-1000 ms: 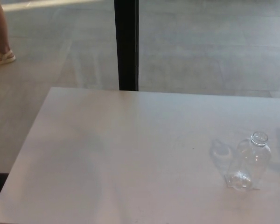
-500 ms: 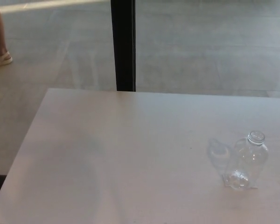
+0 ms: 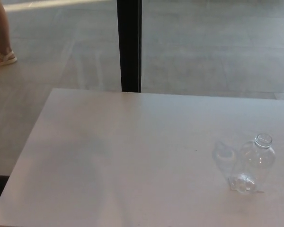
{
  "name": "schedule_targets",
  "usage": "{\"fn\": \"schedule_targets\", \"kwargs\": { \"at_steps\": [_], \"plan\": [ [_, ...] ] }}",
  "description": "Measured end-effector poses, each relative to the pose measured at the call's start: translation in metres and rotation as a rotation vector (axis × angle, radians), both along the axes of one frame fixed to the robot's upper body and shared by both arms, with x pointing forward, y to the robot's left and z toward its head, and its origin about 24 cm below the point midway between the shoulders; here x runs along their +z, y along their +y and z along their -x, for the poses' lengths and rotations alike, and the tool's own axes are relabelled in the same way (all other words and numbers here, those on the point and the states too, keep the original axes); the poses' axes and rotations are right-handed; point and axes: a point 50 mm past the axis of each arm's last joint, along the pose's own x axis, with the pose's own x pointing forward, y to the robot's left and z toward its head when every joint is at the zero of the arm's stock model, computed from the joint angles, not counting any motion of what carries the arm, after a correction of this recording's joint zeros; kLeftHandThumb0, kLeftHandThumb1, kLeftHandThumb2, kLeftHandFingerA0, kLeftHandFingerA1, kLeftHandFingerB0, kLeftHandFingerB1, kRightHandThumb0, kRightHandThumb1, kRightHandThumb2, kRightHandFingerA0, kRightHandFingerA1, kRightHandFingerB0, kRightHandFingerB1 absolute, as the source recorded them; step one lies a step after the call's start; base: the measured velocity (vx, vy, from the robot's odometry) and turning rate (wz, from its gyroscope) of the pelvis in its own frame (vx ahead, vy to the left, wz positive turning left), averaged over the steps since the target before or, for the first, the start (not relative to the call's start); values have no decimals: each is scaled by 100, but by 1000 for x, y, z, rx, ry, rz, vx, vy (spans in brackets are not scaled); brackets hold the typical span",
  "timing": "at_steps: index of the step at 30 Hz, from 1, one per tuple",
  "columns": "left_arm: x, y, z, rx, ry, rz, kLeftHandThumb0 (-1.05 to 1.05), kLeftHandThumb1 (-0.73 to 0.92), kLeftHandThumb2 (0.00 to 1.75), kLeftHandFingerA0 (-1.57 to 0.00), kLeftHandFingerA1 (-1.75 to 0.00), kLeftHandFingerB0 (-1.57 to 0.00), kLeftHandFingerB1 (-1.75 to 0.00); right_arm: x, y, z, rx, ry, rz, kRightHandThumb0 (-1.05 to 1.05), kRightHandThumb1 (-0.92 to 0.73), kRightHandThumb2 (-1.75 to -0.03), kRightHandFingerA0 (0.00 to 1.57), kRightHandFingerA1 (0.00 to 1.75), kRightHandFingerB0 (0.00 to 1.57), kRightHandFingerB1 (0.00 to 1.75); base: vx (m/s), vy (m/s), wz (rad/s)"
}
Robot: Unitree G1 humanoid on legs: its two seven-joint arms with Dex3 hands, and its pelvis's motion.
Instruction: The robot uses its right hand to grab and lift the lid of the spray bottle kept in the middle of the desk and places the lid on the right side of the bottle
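A clear plastic bottle (image 3: 253, 164) stands upright on the white desk (image 3: 132, 156), toward its right side. Its round mouth at the top is bare, with no lid on it. I can see no lid anywhere on the desk. Neither of my hands shows in the head view.
A black vertical post (image 3: 129, 45) rises behind the desk's far edge. Grey floor lies beyond the desk. A person's leg and sandalled foot (image 3: 1, 45) stand at the far left on the floor.
The whole picture shifts slightly left and then back right, so the camera has moved. The bottle stays where it was on the desk.
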Motion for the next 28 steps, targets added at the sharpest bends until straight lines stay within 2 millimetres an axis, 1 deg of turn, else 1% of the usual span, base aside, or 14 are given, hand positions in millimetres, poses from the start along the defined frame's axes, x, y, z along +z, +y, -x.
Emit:
{"fn": "schedule_targets", "kwargs": {
  "at_steps": [2,3,4,7,12,13,15,17,19,20,22,24,25,28],
  "plan": [
    [0,0,0,-1,0,0,-90,92,70,-60,-48,-40,-39,-3,-17,18,-94,-15,-32,-102,-65,-99,0,8,5,15,0,0,0],
    [0,0,0,-1,0,0,-90,92,70,-60,-49,-39,-40,-5,-26,28,-147,-23,-47,-85,-76,-68,0,0,3,27,0,0,0],
    [0,0,0,-2,0,0,-90,92,68,-60,-49,-40,-39,-6,-33,37,-195,-33,-62,-104,-68,-100,0,5,12,20,0,0,0],
    [0,0,-1,-2,-1,1,-91,92,68,-59,-49,-40,-40,-12,-53,65,-333,-57,-102,-98,-67,-100,0,9,11,20,0,0,0],
    [0,0,0,-1,0,2,-92,92,69,-57,-49,-37,-39,-23,-76,108,-566,-142,-183,-86,-56,-86,0,7,8,24,0,0,0],
    [0,0,-1,-1,0,2,-93,92,70,-57,-49,-37,-39,-25,-79,115,-606,-165,-203,-66,-71,-62,0,11,9,28,0,0,0],
    [0,0,-1,-1,0,2,-94,92,68,-59,-50,-39,-39,-32,-82,126,-686,-217,-250,-53,-54,-94,0,46,0,37,0,0,0],
    [0,0,-1,-1,-1,2,-94,92,68,-59,-50,-39,-40,-39,-83,131,-741,-274,-307,-49,-75,-65,6,37,9,26,0,0,0],
    [0,0,-2,-2,-4,2,-94,92,69,-58,-50,-39,-40,-49,-81,134,-788,-322,-368,-30,-67,-114,2,54,0,50,0,0,0],
    [0,0,-2,-2,-4,2,-92,75,114,-50,-59,-35,-52,-56,-80,136,-816,-348,-404,-46,-75,-63,4,45,13,35,0,0,0],
    [-1,-1,-3,-3,-6,3,-90,75,115,-50,-60,-34,-52,-78,-72,136,-884,-393,-497,-52,-65,-79,2,41,9,41,0,0,0],
    [-1,-1,-5,-5,-9,3,-90,75,115,-50,-60,-34,-52,-106,-58,136,-948,-396,-593,-52,-65,-79,2,41,9,41,0,0,0],
    [-1,-1,-6,-7,-11,3,-93,92,70,-56,-52,-38,-40,-121,-49,136,-976,-388,-637,-48,-72,-62,4,52,13,36,0,0,0],
    [0,-1,-9,-12,-16,2,-92,92,70,-58,-49,-38,-40,-159,-21,135,-1029,-341,-743,-54,-52,-84,19,57,11,44,0,0,0]
  ]
}}
